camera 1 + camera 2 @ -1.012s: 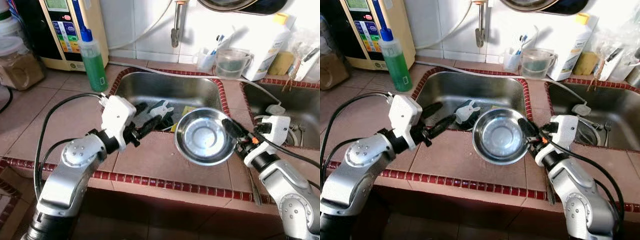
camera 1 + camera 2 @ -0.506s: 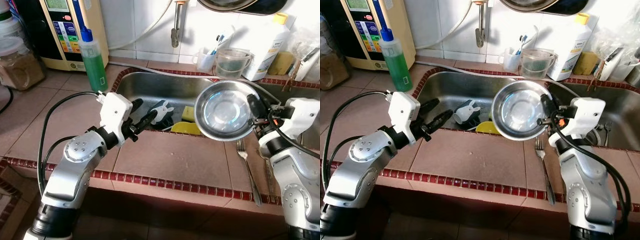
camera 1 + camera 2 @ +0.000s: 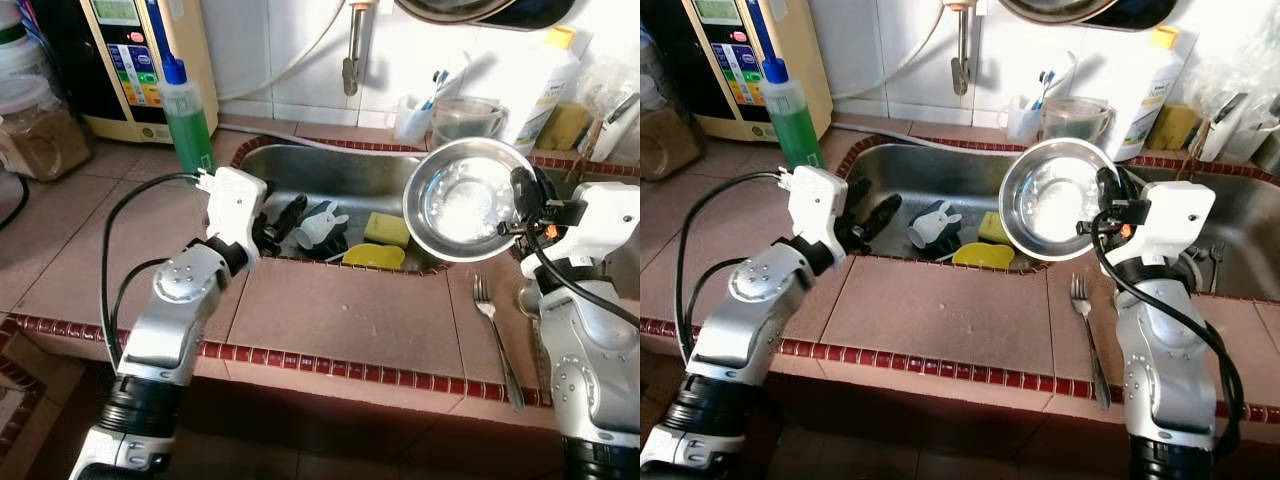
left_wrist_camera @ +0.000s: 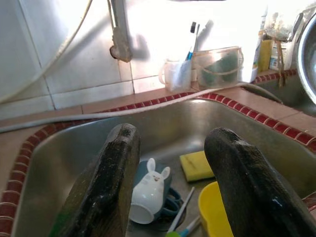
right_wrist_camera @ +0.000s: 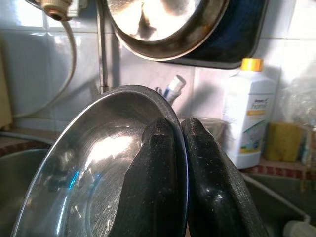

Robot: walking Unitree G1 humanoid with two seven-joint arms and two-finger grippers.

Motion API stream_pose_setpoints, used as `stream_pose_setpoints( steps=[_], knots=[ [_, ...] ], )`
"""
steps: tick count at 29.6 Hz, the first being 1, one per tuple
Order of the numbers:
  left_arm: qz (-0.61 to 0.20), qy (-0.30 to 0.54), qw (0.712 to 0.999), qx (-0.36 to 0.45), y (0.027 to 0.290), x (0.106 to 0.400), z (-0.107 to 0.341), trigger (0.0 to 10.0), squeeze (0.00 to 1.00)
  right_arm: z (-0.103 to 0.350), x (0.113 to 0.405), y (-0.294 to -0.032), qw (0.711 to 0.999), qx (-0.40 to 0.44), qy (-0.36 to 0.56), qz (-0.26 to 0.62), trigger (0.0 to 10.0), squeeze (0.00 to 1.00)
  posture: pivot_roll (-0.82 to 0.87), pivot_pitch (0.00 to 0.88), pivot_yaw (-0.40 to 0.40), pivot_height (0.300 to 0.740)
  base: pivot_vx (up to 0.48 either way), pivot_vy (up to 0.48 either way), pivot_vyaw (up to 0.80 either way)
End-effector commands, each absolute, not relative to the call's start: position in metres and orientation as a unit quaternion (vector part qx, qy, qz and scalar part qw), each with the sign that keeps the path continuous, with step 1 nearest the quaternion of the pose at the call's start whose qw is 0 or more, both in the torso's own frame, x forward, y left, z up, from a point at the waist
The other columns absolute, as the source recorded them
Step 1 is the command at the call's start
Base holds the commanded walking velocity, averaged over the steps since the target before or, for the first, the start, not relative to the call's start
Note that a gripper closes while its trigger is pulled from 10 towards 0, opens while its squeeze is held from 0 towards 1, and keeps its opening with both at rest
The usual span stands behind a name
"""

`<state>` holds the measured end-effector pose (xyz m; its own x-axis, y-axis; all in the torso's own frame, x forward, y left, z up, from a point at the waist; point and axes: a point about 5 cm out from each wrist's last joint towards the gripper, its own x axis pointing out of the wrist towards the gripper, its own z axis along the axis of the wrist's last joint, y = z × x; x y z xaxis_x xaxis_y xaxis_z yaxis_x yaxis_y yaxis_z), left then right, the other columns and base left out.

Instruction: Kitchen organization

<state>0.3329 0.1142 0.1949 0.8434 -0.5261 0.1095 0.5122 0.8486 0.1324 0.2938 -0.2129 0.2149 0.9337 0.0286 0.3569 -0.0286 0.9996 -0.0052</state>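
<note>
A: Where is the round stainless-steel bowl (image 3: 463, 199)?

B: In the air, tilted on edge above the right rim of the left steel sink (image 3: 330, 170), its hollow facing the camera. The right gripper (image 5: 174, 133) is clenched on its rim, one black finger inside and one outside (the right wrist view shows the rim pinched between them).

A: And the left gripper (image 4: 173, 143)?

B: Released, its two fingers spread apart with nothing between them. It hangs over the front left corner of that sink, pointing into the basin.

A: What lies in the basin?

B: A small white rabbit-shaped cup (image 4: 148, 190) on its side near the front wall, a yellow rectangular sponge (image 3: 386, 228) just to its right, and a yellow plastic bowl (image 3: 374, 256) against the front rim.

A: Anything on the terracotta-tiled bench (image 3: 340, 315)?

B: A metal fork (image 3: 495, 338) lies near the front edge, in front of the two sinks, below the raised bowl. A tall green bottle with a blue cap (image 3: 186, 116) stands by the back left corner of the left sink. At the back edge, against the white wall tiles, stand a clear plastic jug (image 3: 462, 118) and a white detergent bottle with a yellow cap (image 3: 1148, 85).
</note>
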Motion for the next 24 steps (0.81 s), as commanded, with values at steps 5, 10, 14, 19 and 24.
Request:
stream_pose_setpoints(
  steps=[5, 10, 14, 19, 24],
  knots=[
    [-0.299, -0.062, 0.952, 0.035, 0.105, 0.329, 0.190, 10.0, 0.00, 0.217, 0.294, -0.218, 0.982, -0.009, -0.188, -0.002, 10.0, 0.00, -0.16, 0.035, 0.012, 0.703, 0.000, 0.000, 0.00],
    [-0.303, -0.055, 0.951, 0.031, 0.104, 0.328, 0.187, 10.0, 0.00, 0.217, 0.294, -0.222, 0.982, -0.015, -0.190, -0.010, 10.0, 0.00, -0.16, 0.032, 0.015, 0.703, 0.000, 0.000, 0.00],
    [-0.314, -0.056, 0.947, 0.031, 0.098, 0.326, 0.186, 10.0, 0.00, 0.217, 0.295, -0.224, 0.981, -0.018, -0.192, -0.018, 10.0, 0.00, -0.16, 0.028, 0.015, 0.703, 0.000, 0.000, 0.00],
    [-0.331, -0.057, 0.942, 0.030, 0.092, 0.324, 0.185, 10.0, 0.00, 0.215, 0.295, -0.223, 0.982, -0.015, -0.189, -0.020, 10.0, 0.00, -0.16, 0.024, 0.016, 0.703, 0.000, 0.000, 0.00],
    [-0.340, -0.054, 0.938, 0.034, 0.089, 0.323, 0.184, 10.0, 0.00, 0.213, 0.295, -0.224, 0.982, -0.020, -0.186, -0.021, 10.0, 0.00, -0.17, 0.022, 0.017, 0.703, 0.000, 0.000, 0.00]
  ],
)
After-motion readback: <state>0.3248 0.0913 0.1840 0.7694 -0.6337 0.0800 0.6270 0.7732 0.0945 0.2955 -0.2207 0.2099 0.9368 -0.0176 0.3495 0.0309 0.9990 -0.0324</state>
